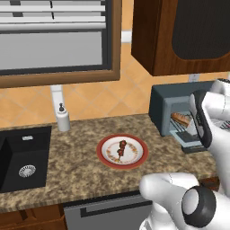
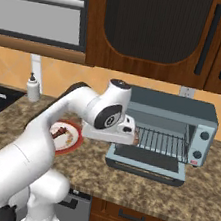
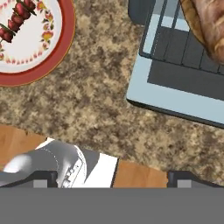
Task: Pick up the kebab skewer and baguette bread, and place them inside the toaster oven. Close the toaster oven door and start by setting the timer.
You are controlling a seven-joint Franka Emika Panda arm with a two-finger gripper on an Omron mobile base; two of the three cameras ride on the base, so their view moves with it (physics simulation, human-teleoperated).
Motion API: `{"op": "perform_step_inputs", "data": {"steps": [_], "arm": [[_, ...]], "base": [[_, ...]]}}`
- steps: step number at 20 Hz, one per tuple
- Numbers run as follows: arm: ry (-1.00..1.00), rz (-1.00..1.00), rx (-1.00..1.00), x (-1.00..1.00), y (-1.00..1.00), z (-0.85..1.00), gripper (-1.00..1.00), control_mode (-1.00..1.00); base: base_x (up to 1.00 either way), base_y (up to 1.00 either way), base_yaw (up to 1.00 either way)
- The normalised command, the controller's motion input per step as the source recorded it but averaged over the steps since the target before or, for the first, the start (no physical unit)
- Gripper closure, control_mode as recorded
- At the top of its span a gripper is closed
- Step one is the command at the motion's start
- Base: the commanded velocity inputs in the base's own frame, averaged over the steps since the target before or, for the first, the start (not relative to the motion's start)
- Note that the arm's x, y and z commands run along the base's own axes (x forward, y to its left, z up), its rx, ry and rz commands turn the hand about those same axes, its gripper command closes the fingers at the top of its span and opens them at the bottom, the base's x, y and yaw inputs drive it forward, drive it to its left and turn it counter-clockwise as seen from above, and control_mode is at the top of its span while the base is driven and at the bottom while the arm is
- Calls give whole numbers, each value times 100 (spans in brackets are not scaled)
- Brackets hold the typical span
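Note:
The kebab skewer (image 1: 121, 148) (image 3: 15, 19) lies on a red-rimmed white plate (image 1: 99, 152) (image 3: 65, 48) on the counter, left of the toaster oven (image 1: 164, 101) (image 2: 176, 105). The toaster oven door (image 2: 145, 161) (image 3: 175, 94) is folded down flat. The baguette bread (image 1: 181, 119) (image 3: 210, 26) rests on the wire rack (image 2: 163, 141) at the oven's left end. My gripper (image 3: 113, 179) hangs open above the counter, just in front of the door's left corner. It holds nothing and is apart from the loaf.
A dark sink (image 1: 24, 157) and a white soap dispenser (image 1: 63, 117) stand at the left of the counter. Dark wooden wall cabinets (image 2: 156, 28) hang low over the oven. The oven's knobs (image 2: 205, 135) are on its right side.

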Motion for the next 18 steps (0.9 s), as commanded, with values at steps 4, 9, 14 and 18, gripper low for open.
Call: {"op": "perform_step_inputs", "data": {"steps": [4, 9, 14, 18], "arm": [[0, -31, 0, 0, 95, 0, -100, -100], [0, -26, 0, 0, 93, 0, -100, -100], [0, -21, 0, 31, 99, -12, -100, -100], [2, -12, 0, 72, 84, -26, -100, -100]], "base": [[0, 0, 0], [0, 0, 0], [0, 0, 0], [0, 0, 0]]}}
